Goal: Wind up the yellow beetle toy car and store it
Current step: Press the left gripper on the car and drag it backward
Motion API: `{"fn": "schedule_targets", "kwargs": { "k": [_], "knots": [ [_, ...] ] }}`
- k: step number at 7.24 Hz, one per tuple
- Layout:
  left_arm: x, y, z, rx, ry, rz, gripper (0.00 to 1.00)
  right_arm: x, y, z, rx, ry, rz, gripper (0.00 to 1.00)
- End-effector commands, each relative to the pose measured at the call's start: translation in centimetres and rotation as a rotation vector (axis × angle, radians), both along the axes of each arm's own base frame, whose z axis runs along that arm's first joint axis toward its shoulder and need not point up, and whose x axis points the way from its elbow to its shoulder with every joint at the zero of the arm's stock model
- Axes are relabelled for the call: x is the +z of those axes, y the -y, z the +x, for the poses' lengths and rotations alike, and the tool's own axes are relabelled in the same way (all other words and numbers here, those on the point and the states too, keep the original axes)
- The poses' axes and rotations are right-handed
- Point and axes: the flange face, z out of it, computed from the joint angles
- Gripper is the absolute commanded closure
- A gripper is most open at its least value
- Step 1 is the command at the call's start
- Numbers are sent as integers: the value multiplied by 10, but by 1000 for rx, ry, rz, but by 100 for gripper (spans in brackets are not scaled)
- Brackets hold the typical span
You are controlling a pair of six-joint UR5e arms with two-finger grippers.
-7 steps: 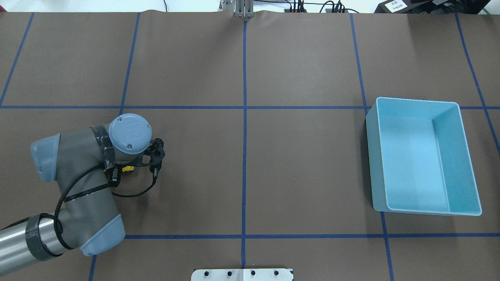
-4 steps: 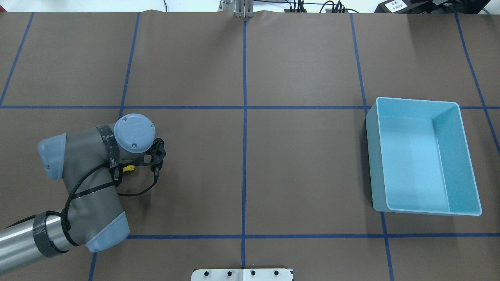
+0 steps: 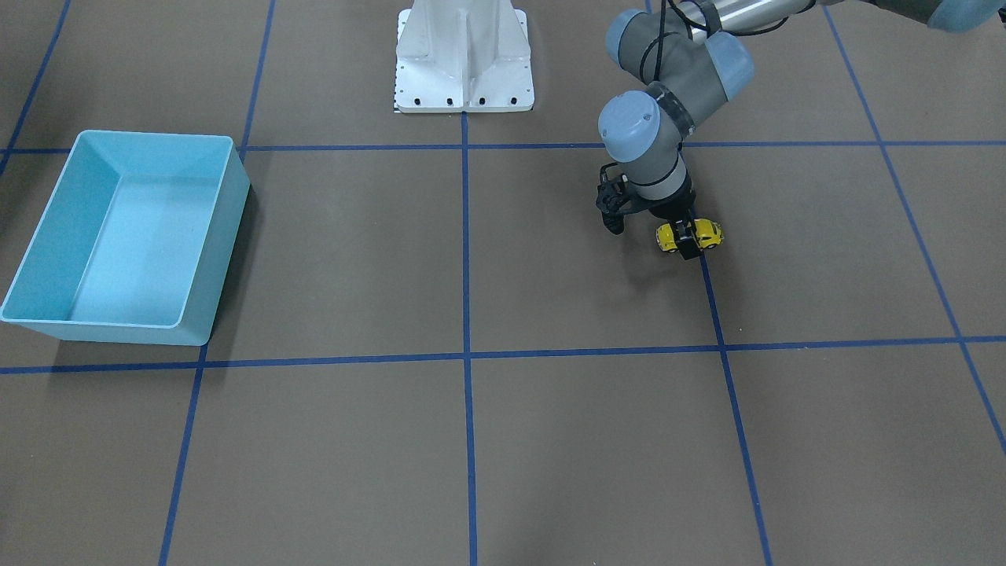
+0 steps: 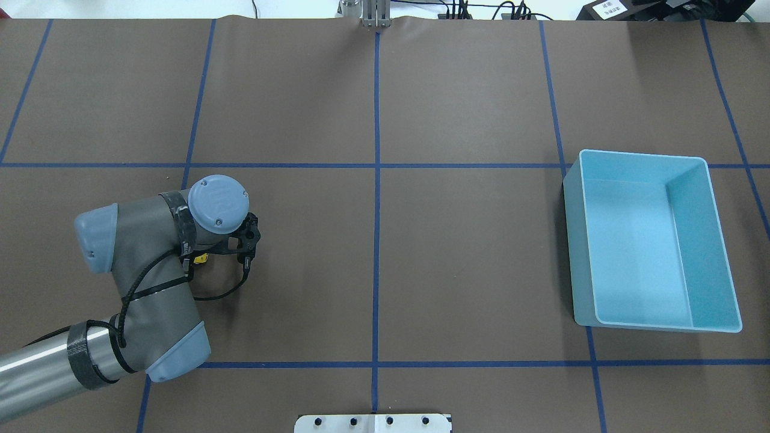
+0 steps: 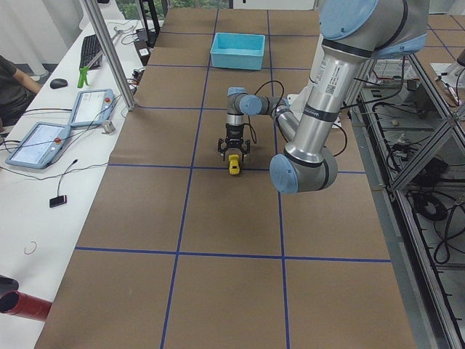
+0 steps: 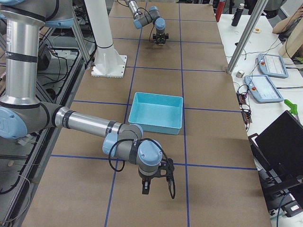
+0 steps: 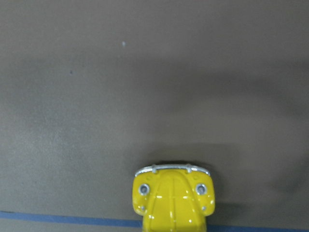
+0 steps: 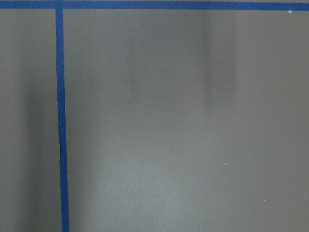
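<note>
The yellow beetle toy car (image 3: 706,233) is tiny and sits low at the brown table surface, beside a blue tape line. My left gripper (image 3: 689,238) points down at a slant and is only starting to close around it, one black finger across its near side. From overhead only a sliver of the car (image 4: 199,259) shows under the wrist. The left wrist view shows its hood and headlights (image 7: 174,198) at the bottom edge. In the exterior right view my right gripper (image 6: 145,187) hangs over bare table, in front of the bin; I cannot tell whether it is open or shut.
The light blue bin (image 4: 577,240) stands empty at the right of the table, far from the car; it also shows in the front view (image 3: 228,228). The robot's white base plate (image 3: 464,101) is at the table's near edge.
My left arm has shifted a little to the right, toward the table's middle, with the car not yet in its grip. The bin has not moved.
</note>
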Motion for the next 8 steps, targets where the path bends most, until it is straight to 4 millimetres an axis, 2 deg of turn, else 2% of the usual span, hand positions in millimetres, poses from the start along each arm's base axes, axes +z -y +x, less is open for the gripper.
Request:
{"fn": "schedule_targets", "kwargs": {
  "k": [1, 2, 3, 4, 5, 8],
  "knots": [
    [-2, 1, 1, 0, -2, -2, 80, -1, 2, 0, 0, -2, 2, 0],
    [-3, 1, 0, 2, -3, 3, 100, 1, 1, 0, -1, -1, -2, 0],
    [-6, 1, -2, 7, -10, 8, 100, 2, -1, 0, -1, -1, -5, 0],
    [-25, 1, -19, 0, -55, 36, 100, 2, 0, 0, -1, -1, -3, 0],
    [-28, -1, -46, 27, -88, 58, 100, 2, -1, 0, -1, -1, -3, 0],
    [-25, -3, -71, 80, -198, 94, 100, 2, -2, 0, -1, -1, -3, 0]
  ]
}}
